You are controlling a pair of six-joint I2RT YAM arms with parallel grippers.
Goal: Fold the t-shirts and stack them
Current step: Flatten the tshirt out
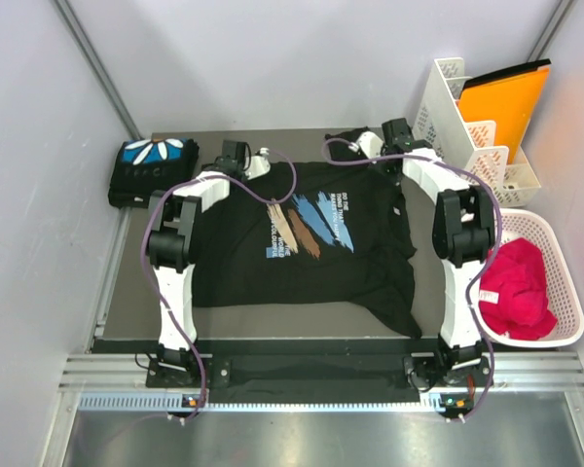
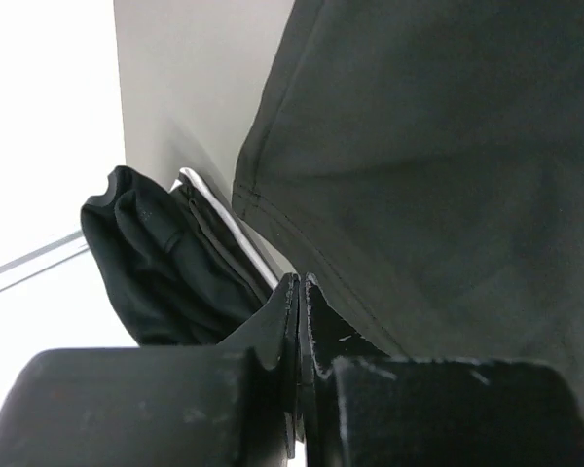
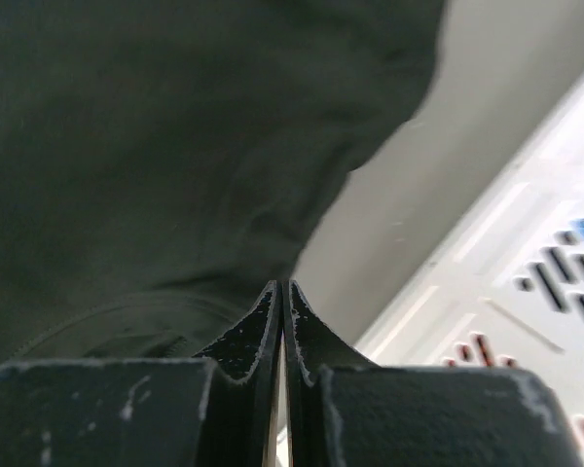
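T-shirts: folded t-shirt lies upper left; spread t-shirt at centre awaits folding and stacking. The left gripper and right gripper are closed at its top edge.

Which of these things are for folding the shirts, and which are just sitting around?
For the job:
- spread-out black t-shirt with the brush-stroke print
- folded t-shirt with white petals, at the table's far left
- white basket holding a red cloth

Just lying about:
- white rack with an orange folder
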